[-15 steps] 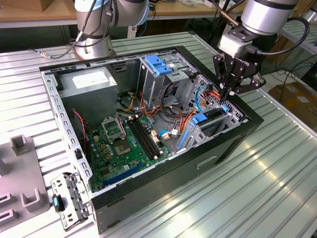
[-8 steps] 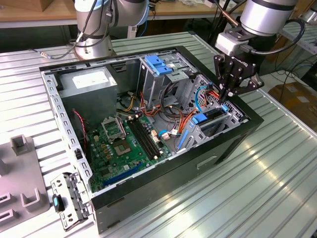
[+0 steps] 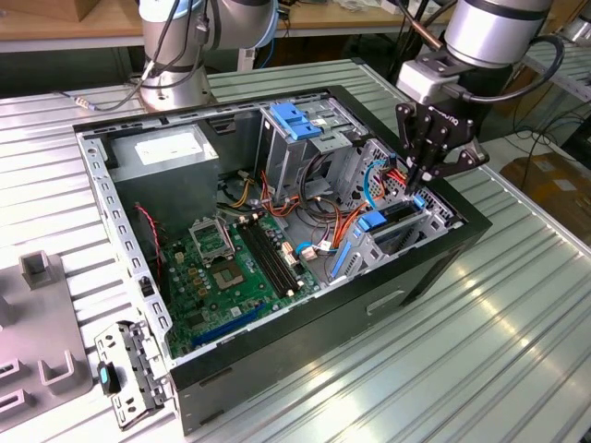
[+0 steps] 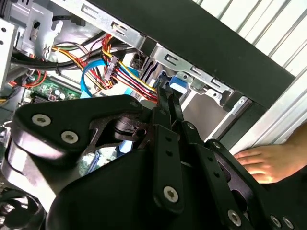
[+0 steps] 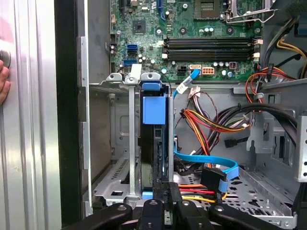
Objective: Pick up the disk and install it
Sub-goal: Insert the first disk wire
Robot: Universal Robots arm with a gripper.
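Black linkage bars of the robot's gripper (image 4: 168,103) crowd the second wrist view, their two slim fingers drawn close together beside the bright blue plastic tab at the end of the disk (image 4: 176,85), a flat dark hard drive framed by blue side rails. In the first wrist view the same disk (image 5: 154,143) stands on edge inside the grey sheet-metal drive cage (image 5: 117,182), slid down between its upright rails, with the gripper (image 5: 165,194) clamped on the drive's near end. Seen from the exterior view, the gripper (image 3: 417,185) hangs over the corner of the open black computer case (image 3: 305,346) toward the exterior view's right, where the disk (image 3: 399,214) sits in the cage. Red, yellow and orange wire bundles (image 5: 211,122) and a flat blue data cable (image 5: 211,165) lie just beside the cage. Beyond it is the green motherboard (image 3: 226,272) with its long black memory slots. A person's hand (image 4: 268,160) rests on the ribbed metal table (image 3: 480,341) beside the case
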